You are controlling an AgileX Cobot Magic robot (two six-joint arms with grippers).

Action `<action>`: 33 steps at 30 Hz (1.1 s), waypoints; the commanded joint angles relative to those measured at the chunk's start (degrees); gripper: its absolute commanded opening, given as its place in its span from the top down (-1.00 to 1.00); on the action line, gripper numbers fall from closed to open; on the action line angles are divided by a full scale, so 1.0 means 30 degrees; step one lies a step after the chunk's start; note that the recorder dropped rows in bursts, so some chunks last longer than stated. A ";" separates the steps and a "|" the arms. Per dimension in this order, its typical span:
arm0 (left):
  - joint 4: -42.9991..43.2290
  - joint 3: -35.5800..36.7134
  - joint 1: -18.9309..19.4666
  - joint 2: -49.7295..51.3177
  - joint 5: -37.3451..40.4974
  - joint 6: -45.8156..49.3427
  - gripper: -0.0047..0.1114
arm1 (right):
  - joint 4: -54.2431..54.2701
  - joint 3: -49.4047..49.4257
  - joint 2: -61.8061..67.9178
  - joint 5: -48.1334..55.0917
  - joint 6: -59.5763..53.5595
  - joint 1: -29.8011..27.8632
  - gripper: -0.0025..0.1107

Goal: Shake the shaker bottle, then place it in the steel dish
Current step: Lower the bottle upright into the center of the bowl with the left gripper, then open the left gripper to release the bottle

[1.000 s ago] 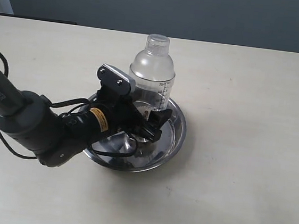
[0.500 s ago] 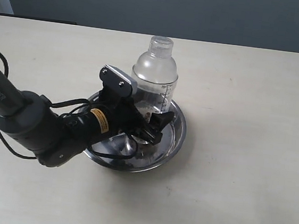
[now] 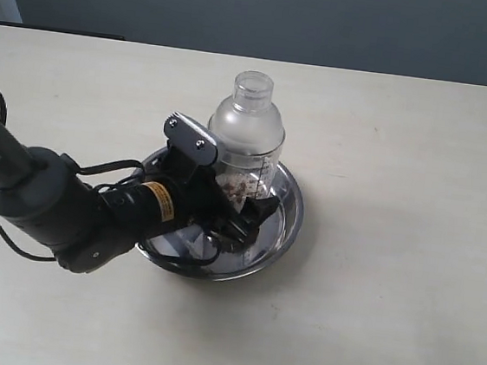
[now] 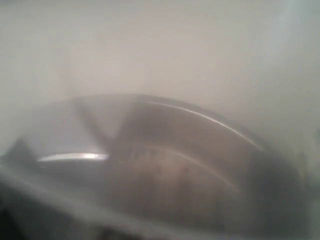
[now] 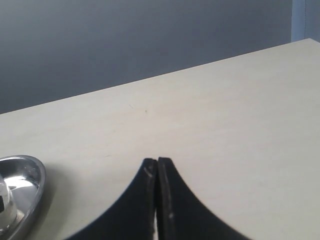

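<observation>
Black left gripper (image 3: 246, 207) reaches from the near left into the steel dish (image 3: 294, 201), straddling the shaker bottle (image 3: 246, 130) standing in it; whether it pinches is unclear. Right gripper (image 5: 157, 161), fingers pressed together, hangs over the table (image 5: 225, 125).

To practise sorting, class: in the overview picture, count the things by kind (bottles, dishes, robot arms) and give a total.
Clear plastic shaker bottle with brown beads inside: 1
Round shiny steel dish: 1
Black robot arm: 1
Total: 3
</observation>
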 commanded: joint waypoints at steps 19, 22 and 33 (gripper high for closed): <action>0.1564 0.1716 0.0423 -0.2955 -0.1686 -0.0627 -0.68 | 0.0050 0.0012 -0.0094 -0.0156 -0.0070 -0.0059 0.97; 0.1582 0.1716 0.0423 -0.3355 -0.1646 -0.0627 -0.68 | 0.0050 0.0012 -0.0094 -0.0156 -0.0070 -0.0059 0.97; 0.0383 0.1716 0.0552 -0.5374 -0.1737 -0.0472 -0.68 | 0.0050 0.0012 -0.0094 -0.0156 -0.0070 -0.0059 0.97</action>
